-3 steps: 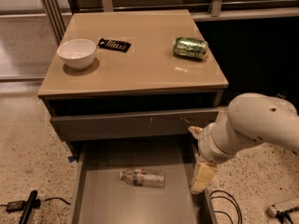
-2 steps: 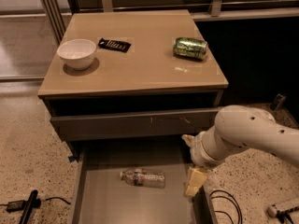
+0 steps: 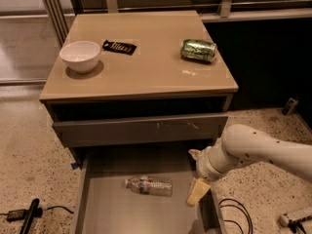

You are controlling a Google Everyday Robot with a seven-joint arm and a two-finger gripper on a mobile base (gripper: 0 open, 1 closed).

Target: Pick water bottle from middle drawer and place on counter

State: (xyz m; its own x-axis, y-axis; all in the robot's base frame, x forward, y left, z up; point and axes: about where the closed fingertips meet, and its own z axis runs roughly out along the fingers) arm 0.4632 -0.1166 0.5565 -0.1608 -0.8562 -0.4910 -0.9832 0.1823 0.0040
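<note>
The water bottle [image 3: 148, 185] lies on its side on the flat bottom of the open middle drawer [image 3: 108, 211], cap end to the left. My gripper [image 3: 196, 173] hangs over the drawer's right side, just right of the bottle and apart from it. It is open and empty, with one pale finger [image 3: 194, 154] toward the cabinet and the other finger [image 3: 198, 192] toward the front. The beige counter [image 3: 146, 72] tops the cabinet above.
On the counter stand a white bowl [image 3: 80, 56], a black packet [image 3: 119, 47] and a green can [image 3: 198, 50] on its side. A shut grey drawer front [image 3: 141, 128] with scratch marks sits above the open drawer. Cables [image 3: 236, 213] lie on the floor at right, a black tool [image 3: 29, 216] at left.
My arm has moved down and a little left, bringing the gripper further over the drawer and closer to the bottle. The bottle has not moved.
</note>
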